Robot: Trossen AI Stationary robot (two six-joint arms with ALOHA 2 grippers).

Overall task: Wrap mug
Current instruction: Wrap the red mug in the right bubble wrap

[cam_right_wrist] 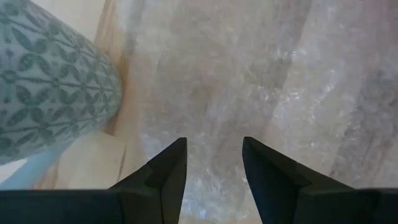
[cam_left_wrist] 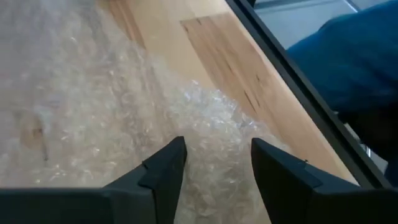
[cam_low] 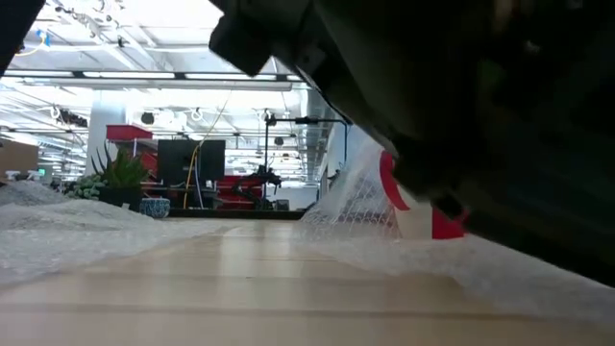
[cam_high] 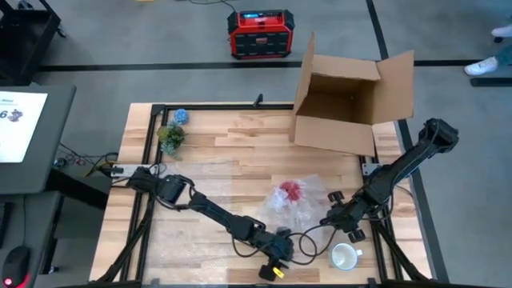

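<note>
A white mug (cam_high: pixel 344 256) with a green leaf pattern (cam_right_wrist: pixel 50 87) lies near the table's front right, on or beside a clear bubble wrap sheet (cam_high: pixel 200 240). My right gripper (cam_high: pixel 336 222) (cam_right_wrist: pixel 214 143) hangs open over the sheet, just on the far side of the mug. My left gripper (cam_high: pixel 276 260) (cam_left_wrist: pixel 217 143) is open near the front edge. Its fingers stand on either side of a raised crumple (cam_left_wrist: pixel 208 118) at the sheet's edge. A red thing under crumpled wrap (cam_high: pixel 292 194) (cam_low: pixel 404 197) lies farther back. My left gripper's open fingers (cam_left_wrist: pixel 165 168) slant down on either side of the crumpled edge of the bubble wrap (cam_left_wrist: pixel 211 134), which rests on the table. Whether they touch it, I cannot tell.
An open cardboard box (cam_high: pixel 352 100) stands at the back right. A small potted plant (cam_high: pixel 170 138) and a blue thing (cam_high: pixel 181 116) sit at the back left. Something in blue cloth (cam_left_wrist: pixel 348 62) shows just beyond the table's front edge, past its black frame rail (cam_left_wrist: pixel 298 81).
</note>
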